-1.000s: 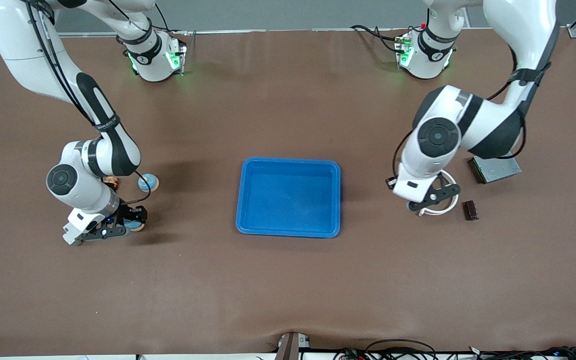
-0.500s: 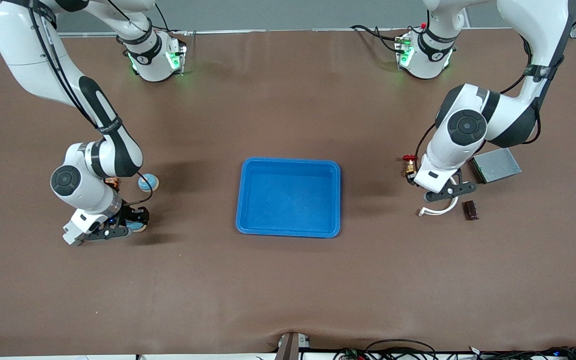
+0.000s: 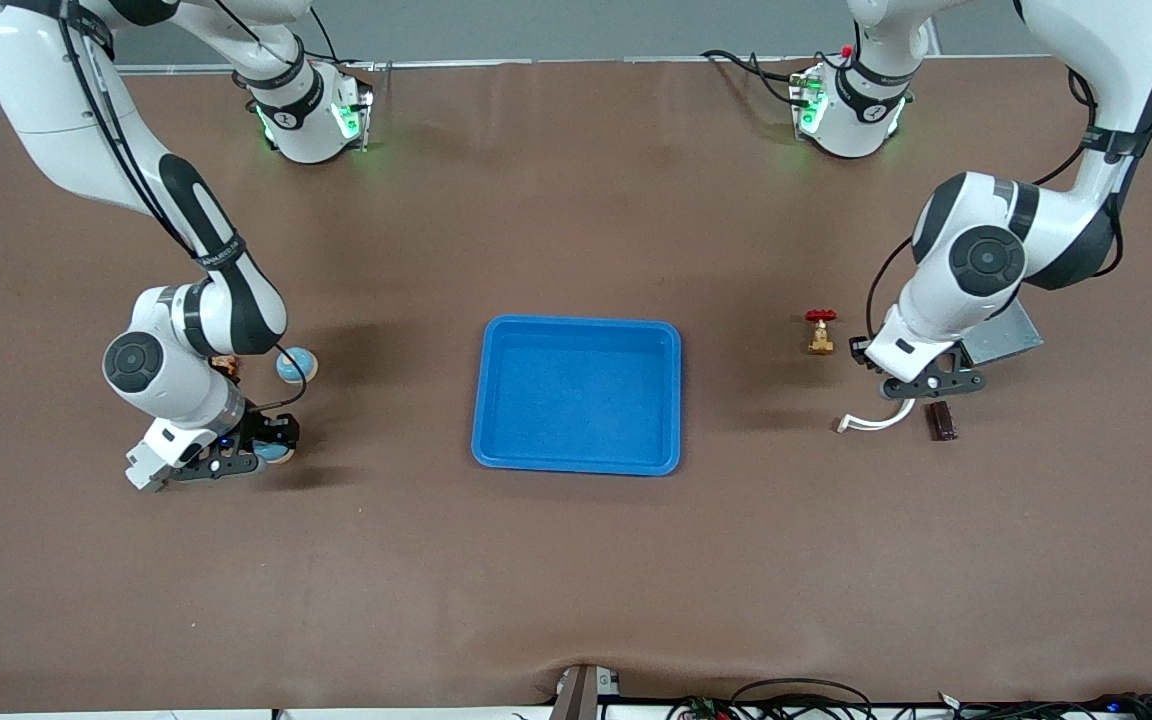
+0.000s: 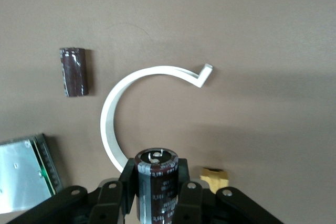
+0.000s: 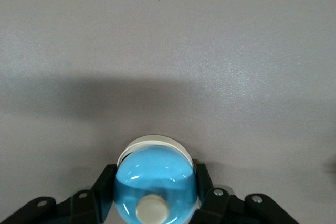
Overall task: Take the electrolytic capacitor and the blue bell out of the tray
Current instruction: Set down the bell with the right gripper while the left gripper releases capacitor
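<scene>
Holding capacitor (image 4: 156, 182), left pincer (image 3: 926, 385) hangs over white clip (image 3: 871, 420); right pincer (image 3: 236, 460) grips bell (image 5: 155, 182) low near counter, tray (image 3: 576, 462) empty. Lower gently b4 opening, clear of clip

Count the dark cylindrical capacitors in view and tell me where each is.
2. The held capacitor is clamped in the left tool, above the white curved strip. The loose capacitor lies on the table beside that strip. The arms may hide others.
</scene>
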